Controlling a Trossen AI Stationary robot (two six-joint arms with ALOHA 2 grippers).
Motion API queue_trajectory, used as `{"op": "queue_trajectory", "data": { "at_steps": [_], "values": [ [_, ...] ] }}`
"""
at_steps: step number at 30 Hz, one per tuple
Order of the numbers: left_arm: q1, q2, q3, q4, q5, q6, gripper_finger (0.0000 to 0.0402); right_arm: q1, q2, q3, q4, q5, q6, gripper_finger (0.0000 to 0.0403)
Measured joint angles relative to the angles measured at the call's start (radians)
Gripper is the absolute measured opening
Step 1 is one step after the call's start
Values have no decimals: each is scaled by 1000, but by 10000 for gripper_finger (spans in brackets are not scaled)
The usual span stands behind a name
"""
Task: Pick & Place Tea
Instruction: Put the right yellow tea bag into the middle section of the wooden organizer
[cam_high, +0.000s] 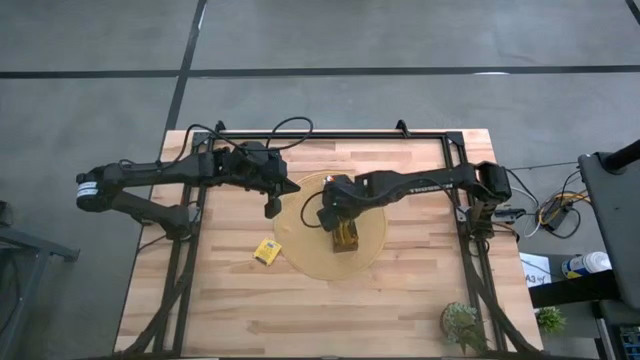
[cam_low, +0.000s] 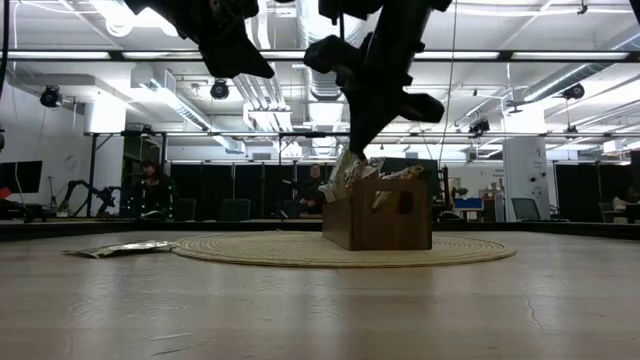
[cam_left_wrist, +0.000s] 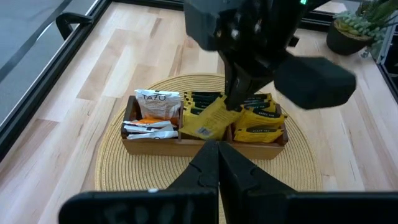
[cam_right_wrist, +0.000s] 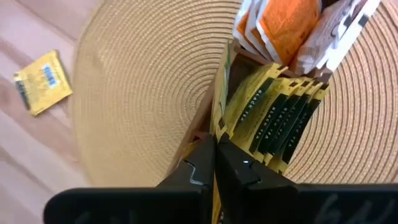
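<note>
loose sachet (cam_high: 267, 251) beside mat (cam_high: 300, 255), plant (cam_high: 462, 322) near edge

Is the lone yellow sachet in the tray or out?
Out: the yellow paper sachet lies flat on the wooden table, beside the round woven mat.

Pale matt wooden table (cam_high: 400, 300); on it a rough woven straw mat (cam_left_wrist: 118, 168) (under paper sachets (cam_left_wrist: 152, 106)).

Yellow, dark green and orange sachets (cam_left_wrist: 205, 115) are stood on edge in the tray (cam_left_wrist: 149, 144); one yellow sachet (cam_high: 267, 251) is laid flat on the table, left of the mat
</note>
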Motion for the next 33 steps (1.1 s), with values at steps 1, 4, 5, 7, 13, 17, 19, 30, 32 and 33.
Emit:
{"op": "queue_trajectory", "data": {
  "at_steps": [1,4,5,7,13,17,19,30,32,33],
  "values": [
    [0,0,0,0,0,0,0,-2,-1,12,-12,-8,-5,8],
    [0,0,0,-3,0,0,0,-9,-1,39,-35,-49,-12,8],
    [0,0,0,-6,0,2,0,-13,-1,47,-41,-72,-14,8],
    [0,-2,0,-15,0,9,0,-20,-1,65,-64,-104,-20,8],
    [0,-23,0,-55,-8,37,0,-69,-3,124,-162,-198,-34,8],
    [0,-42,0,-58,-35,53,0,-111,-3,184,-242,-242,-55,8],
    [0,-49,0,-58,-49,65,0,-135,-1,210,-272,-263,-62,8],
    [0,-53,0,-59,-69,117,0,-187,4,245,-307,-401,-37,8],
    [0,-53,0,-59,-74,117,0,-187,13,244,-312,-408,-29,8],
    [0,-53,0,-60,-76,117,0,-186,21,244,-312,-420,-28,8]
  ]
}}
